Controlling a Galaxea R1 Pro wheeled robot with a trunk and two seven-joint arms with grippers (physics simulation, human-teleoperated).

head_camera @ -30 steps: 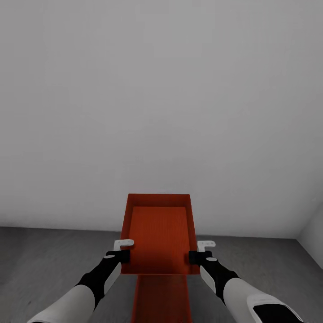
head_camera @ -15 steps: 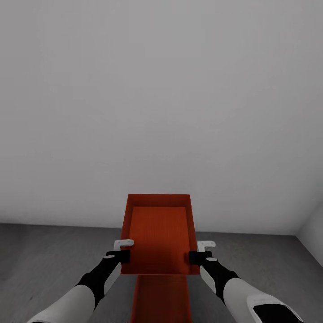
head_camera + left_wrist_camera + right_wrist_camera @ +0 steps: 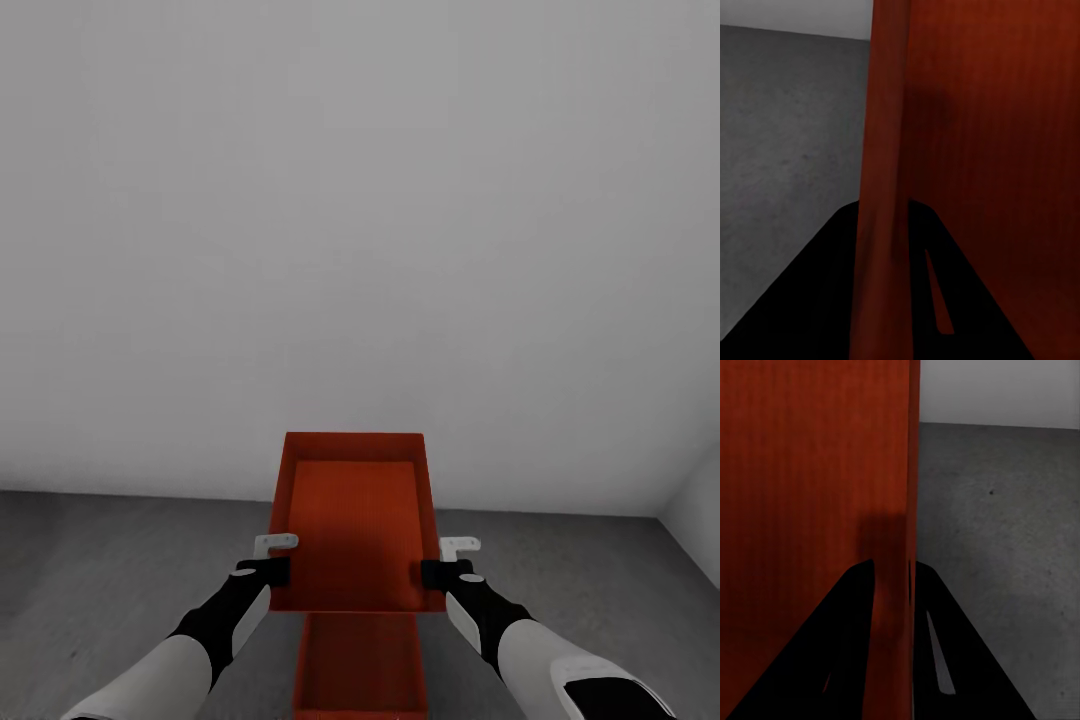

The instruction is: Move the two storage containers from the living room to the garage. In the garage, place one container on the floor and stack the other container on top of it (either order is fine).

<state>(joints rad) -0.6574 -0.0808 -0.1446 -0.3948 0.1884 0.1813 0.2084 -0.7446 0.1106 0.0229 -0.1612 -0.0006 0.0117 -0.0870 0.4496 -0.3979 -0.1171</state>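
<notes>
I hold one orange-red storage container level in front of me, above the dark grey garage floor. My left gripper is shut on its left wall, my right gripper on its right wall. In the left wrist view the thin wall runs between the dark fingers. The right wrist view shows the other wall pinched the same way. The second storage container rests on the floor directly below the held one, in its shadow.
A plain pale grey wall stands close ahead, meeting the floor just behind the held container. A second wall forms a corner at the far right. Bare concrete lies on both sides of the lower container.
The whole view has shifted slightly: the wall's base sits higher in the picture and the floor container now shows its near rim. Both grippers keep their hold.
</notes>
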